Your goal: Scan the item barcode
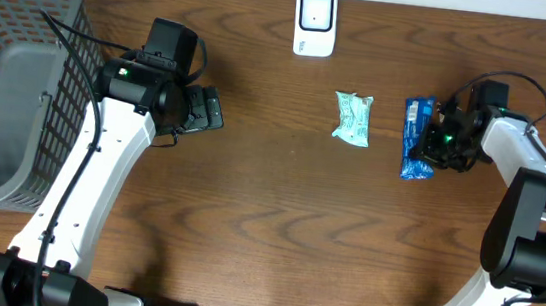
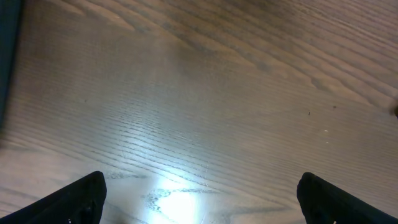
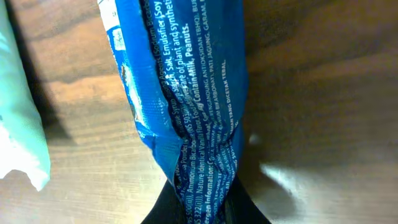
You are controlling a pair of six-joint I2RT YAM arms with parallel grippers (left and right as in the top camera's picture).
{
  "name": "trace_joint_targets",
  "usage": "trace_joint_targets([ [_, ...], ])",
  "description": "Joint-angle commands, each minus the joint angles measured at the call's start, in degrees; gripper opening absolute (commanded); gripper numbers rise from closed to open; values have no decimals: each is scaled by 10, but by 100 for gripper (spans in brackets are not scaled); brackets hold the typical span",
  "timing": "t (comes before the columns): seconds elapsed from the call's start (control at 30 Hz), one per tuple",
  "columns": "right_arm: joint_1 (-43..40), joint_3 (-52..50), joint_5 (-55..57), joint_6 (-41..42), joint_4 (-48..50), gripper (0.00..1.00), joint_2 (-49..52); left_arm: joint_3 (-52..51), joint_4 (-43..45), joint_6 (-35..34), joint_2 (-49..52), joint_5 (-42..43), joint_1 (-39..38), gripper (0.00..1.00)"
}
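The surface (image 1: 266, 223) is dark, grained wood with a slight sheen, the blue packet (image 1: 417, 137) is glossy, crinkled plastic film, and the grey basket (image 1: 26, 9) looks like matt plastic mesh.

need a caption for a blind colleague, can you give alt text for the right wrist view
A blue snack packet with white ingredient print fills the centre, its crimped end pinched in the right gripper at the bottom edge. Behind it is a brown wooden table, with a pale green packet at the left edge.

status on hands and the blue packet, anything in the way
Right hand shut on blue packet. Left hand open, empty. Packet not yet at scanner. Mint packet beside it, not touching.
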Motion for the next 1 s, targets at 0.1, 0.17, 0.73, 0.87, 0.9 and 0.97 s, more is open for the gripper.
trace_joint_targets([
  [0.1, 75, 94, 256, 21, -52, 1, -22, -1, -2, 10, 1, -7, 2, 98],
  [0.17, 142, 84, 435, 29, -48, 2, -18, -1, -2, 10, 1, -7, 2, 98],
  [0.73, 306, 81, 670, 81, -92, 10, 108, -1, -2, 9, 1, -7, 2, 98],
  [0.87, 333, 121, 609, 90, -123, 31, 99, -1, -2, 9, 1, -7, 2, 98],
  [0.9, 336, 140, 588, 90, -133, 35, 98, -1, -2, 9, 1, -7, 2, 98],
  [0.97, 335, 178, 563, 90, -158, 35, 98, -1, -2, 9, 1, -7, 2, 98],
])
